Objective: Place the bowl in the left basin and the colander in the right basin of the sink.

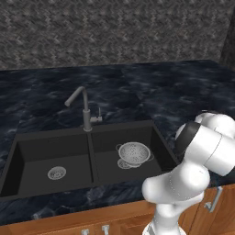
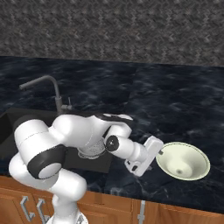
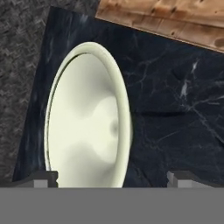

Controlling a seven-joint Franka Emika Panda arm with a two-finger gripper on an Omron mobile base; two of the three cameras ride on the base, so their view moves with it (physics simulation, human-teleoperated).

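Dark marbled countertop (image 1: 174, 87) runs along a grey stone-patterned wall, above wooden cabinet doors with metal handles. Set into the counter is the sink (image 1: 92, 137), matte black, with two wells split by a central divider and a grey gooseneck faucet (image 1: 82, 108) at its back edge.

Of the two placements, one looks done: the colander (image 1: 134, 153), silver and dotted with holes, sits upright in the right basin (image 1: 156, 137), over or just beside its drain. The left basin (image 1: 46, 153) holds nothing but its round silver drain (image 1: 56, 172).

So the step in hand appears to be fetching the bowl (image 2: 183, 160). It is pale cream, smooth, and rests upright on the counter near the front edge, well to the right of the sink. The white arm reaches low toward it from the sink side, and the gripper (image 2: 158, 152) sits just beside the bowl's near rim, with its jaws spread wide and nothing between them. From the hand camera the bowl (image 3: 87, 127) looms close, with the two dark fingertips (image 3: 43, 178) at either side, one in front of the bowl and one off over bare counter.

Next, I would judge, the jaws must straddle the rim and close on it, then lift and carry the bowl leftward over the right basin and the divider.

Little stands in the way: the faucet sits at the back, and the colander lies low in its well
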